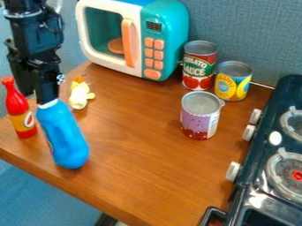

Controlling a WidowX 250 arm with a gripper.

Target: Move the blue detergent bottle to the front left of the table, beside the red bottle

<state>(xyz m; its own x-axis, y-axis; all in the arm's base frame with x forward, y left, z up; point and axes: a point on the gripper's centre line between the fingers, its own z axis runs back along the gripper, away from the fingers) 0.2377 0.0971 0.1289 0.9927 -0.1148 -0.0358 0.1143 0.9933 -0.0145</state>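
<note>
The black gripper (48,99) hangs at the left of the view, shut on the top end of a blue bottle (63,136). The bottle tilts slightly, its rounded bottom toward the front; whether it touches the table cannot be told. Just left of it a red sauce bottle (20,110) with a yellow label stands upright. Behind and to the right of the gripper lies a small pale yellow toy (80,94) with an orange top.
A teal and white toy microwave (133,37) stands at the back of the wooden table (138,145). Right of it are a tomato can (199,66), a yellow can (232,82) and a purple can (200,115). A dark toy stove (265,145) borders the right side.
</note>
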